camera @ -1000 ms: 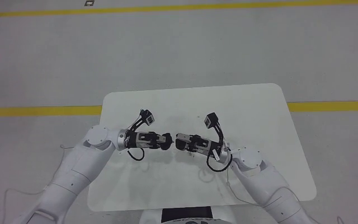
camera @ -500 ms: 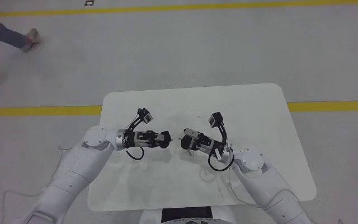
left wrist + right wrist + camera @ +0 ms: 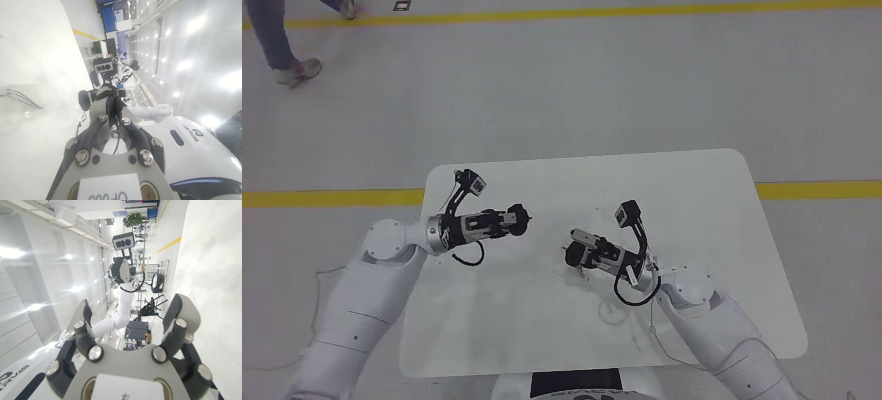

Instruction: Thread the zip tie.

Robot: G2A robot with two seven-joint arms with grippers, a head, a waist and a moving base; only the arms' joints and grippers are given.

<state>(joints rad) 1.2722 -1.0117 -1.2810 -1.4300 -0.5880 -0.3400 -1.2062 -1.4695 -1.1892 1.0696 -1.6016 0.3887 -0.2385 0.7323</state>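
Apparently mid-threading: left gripper [image 3: 523, 214] fingers pinch what seems the zip tie [image 3: 114, 92]; right gripper [image 3: 570, 251] nearby, fingers wide, must catch its tail.

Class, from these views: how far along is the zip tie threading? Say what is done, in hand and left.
Done: the black zip tie is off the table, pinched in the shut left gripper. In hand: the right gripper hangs open, empty, apart from it. Left: likely the threading itself, though the tie's head is too small to check.
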